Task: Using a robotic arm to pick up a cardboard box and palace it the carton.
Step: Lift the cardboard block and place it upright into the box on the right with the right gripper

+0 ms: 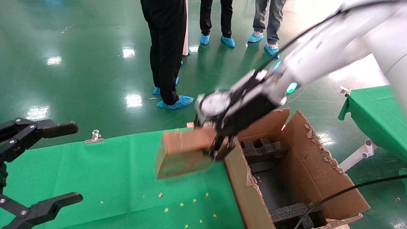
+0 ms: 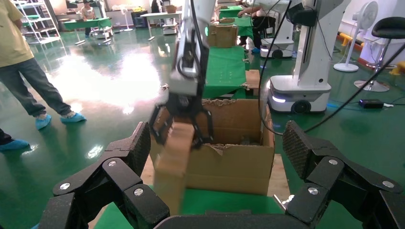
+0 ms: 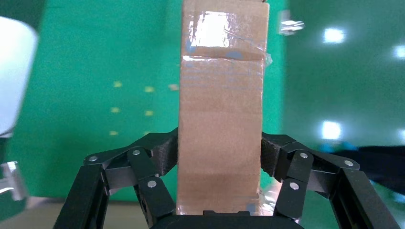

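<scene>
From the head camera, the right pincer on the white glossy robotic arm is clamped on one end of the single small brown rectangular cardboard box, which hangs tilted in the air above the green cloth-covered table, just beside the near wall of the one large brown corrugated carton with ragged flaps. Two black foam blocks show inside the carton, one at its far end and one at its near end. The all-black left pincer sits at the left edge of the table with its two fingers spread wide, holding nothing. A metal clip grips the cloth edge, yellow crumbs dot the cloth, and three pairs of legs in blue shoe covers stand on the green floor. From the left wrist camera, the left pincer's fingers stand well apart, and farther off the right pincer holds the cardboard box upright in front of the carton. From the right wrist camera, both black linked fingers press the broad sides of the cardboard box, whose far end bears a clear tape strip.
</scene>
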You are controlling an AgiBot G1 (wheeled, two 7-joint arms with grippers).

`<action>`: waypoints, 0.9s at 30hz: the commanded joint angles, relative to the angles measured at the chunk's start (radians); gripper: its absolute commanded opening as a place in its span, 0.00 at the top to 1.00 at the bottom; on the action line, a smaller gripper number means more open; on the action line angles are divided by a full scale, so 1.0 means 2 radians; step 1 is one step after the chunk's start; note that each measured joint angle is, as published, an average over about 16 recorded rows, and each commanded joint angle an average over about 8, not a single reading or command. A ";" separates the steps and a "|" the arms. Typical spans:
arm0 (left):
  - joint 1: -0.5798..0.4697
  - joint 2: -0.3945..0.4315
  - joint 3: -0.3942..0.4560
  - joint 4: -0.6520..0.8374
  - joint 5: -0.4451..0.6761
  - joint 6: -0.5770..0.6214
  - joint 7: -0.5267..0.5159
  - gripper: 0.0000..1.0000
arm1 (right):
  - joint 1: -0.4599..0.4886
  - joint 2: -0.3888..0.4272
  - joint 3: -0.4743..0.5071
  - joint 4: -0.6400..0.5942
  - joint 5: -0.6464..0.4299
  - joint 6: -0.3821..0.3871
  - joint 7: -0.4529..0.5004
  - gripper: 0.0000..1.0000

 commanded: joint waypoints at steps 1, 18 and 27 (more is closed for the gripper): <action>0.000 0.000 0.000 0.000 0.000 0.000 0.000 0.00 | 0.019 0.005 -0.008 -0.005 0.010 0.000 -0.005 1.00; 0.000 0.000 0.000 0.000 0.000 0.000 0.000 0.00 | 0.135 0.071 -0.096 0.016 0.098 -0.001 0.011 1.00; 0.000 0.000 0.000 0.000 0.000 0.000 0.000 0.00 | 0.192 0.147 -0.179 0.064 0.109 -0.002 0.042 1.00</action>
